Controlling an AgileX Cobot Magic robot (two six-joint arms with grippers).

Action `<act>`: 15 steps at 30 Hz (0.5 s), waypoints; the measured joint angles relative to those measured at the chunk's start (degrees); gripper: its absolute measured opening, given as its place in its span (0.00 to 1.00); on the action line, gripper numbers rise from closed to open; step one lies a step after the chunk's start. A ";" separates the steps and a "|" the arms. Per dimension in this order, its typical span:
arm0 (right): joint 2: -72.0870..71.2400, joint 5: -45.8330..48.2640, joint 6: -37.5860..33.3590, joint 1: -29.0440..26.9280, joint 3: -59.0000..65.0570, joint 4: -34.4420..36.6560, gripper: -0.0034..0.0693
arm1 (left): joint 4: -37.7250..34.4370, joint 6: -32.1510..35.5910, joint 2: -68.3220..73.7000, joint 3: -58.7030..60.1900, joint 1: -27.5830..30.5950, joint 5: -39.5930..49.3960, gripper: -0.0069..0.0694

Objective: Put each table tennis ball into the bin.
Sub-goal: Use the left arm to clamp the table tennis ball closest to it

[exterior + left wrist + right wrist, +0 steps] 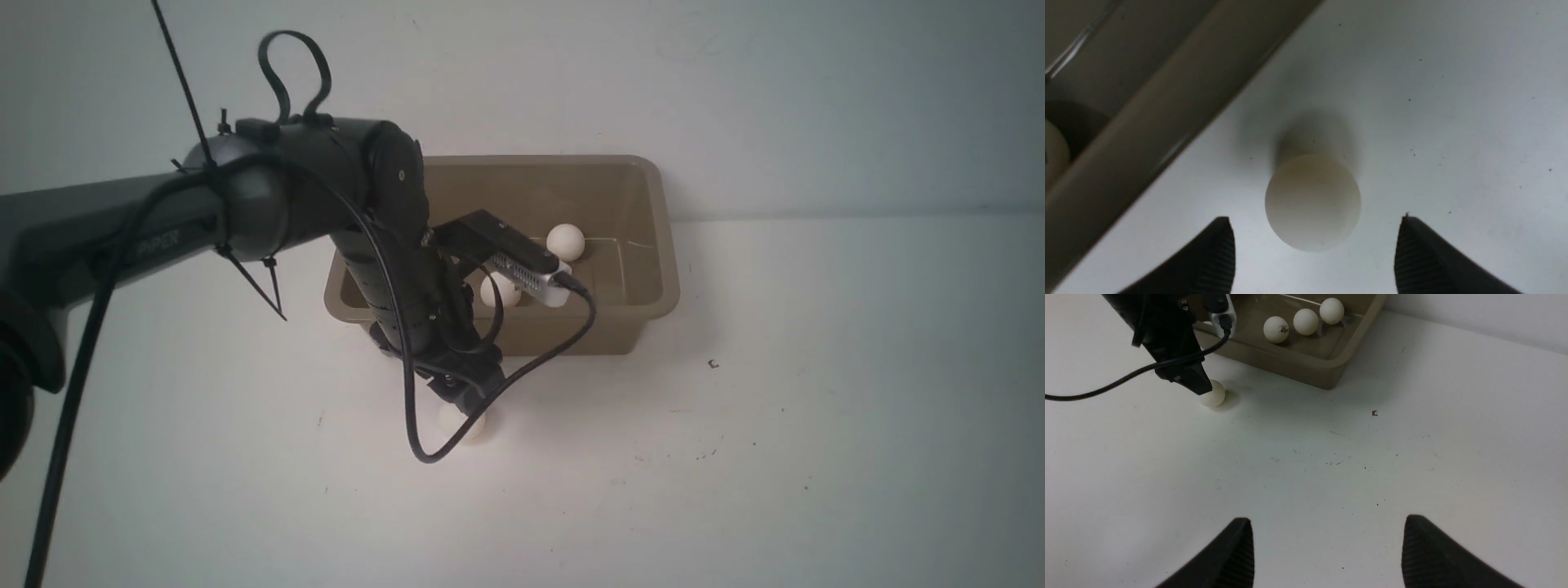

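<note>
Table tennis balls show in two places. One ball [467,426] [1312,202] [1214,394] lies on the white bench [816,457], a little left of centre and below the middle of the front view. It sits near the bin's near wall but is not touching it. Three more balls [565,242] [1276,329] lie on the floor of the bin [663,245] [1147,122] [1306,365], which sits in the upper middle of the front view against the back wall.

The left fingers [1212,265] point down over the loose ball. They are spread wide, one on each side of it, and the left wrist view shows a gap between the ball and each finger. In the front view the arm hides part of that ball.

The right fingers [1224,559] are also spread wide and pinch nothing, with only bare bench between them, well apart from the bin and the balls.
</note>
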 joint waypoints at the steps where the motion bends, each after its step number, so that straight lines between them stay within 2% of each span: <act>1: 0.00 0.00 0.00 0.00 0.00 0.00 0.66 | 0.11 -0.06 0.29 0.00 0.00 -0.28 0.70; 15: 0.00 0.00 0.00 0.00 0.00 0.04 0.66 | 1.08 -1.44 3.46 0.00 0.00 -0.94 0.70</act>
